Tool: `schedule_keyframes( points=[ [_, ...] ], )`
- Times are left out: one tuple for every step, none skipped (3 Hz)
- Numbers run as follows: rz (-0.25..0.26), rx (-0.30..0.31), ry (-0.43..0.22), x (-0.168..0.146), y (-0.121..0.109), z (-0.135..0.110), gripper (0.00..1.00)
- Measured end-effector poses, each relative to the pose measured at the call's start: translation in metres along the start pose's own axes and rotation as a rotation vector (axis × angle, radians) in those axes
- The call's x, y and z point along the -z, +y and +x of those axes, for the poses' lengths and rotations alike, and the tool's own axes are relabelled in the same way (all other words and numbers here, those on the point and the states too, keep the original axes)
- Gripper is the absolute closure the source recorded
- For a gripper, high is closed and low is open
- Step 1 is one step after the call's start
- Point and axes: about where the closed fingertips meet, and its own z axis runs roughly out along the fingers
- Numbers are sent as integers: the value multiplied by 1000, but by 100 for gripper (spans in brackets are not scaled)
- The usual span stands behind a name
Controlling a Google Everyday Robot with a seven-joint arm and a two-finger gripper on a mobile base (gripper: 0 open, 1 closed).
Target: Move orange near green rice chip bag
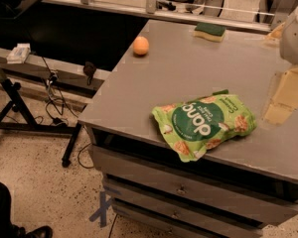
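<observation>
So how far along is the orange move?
Nothing looks done: the orange sits on the table by its far left edge, well apart from the green rice chip bag at the near edge. The gripper is at the right, holding neither. Left: grasp the orange, carry it beside the bag.

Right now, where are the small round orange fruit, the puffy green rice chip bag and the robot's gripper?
Small round orange fruit (pixel 140 45): camera view, centre of its skin.
Puffy green rice chip bag (pixel 203 124): camera view, its dark green circle.
Gripper (pixel 284 99): camera view, pale body at right edge.
</observation>
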Motion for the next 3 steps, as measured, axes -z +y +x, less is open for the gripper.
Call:
schedule_keyframes(
  points=[
    [-14,32,-79,-28,-11,-35,0],
    [-14,57,-185,-71,-42,-92,0],
    [-9,51,-274,-106,-81,-147,0]
  ],
)
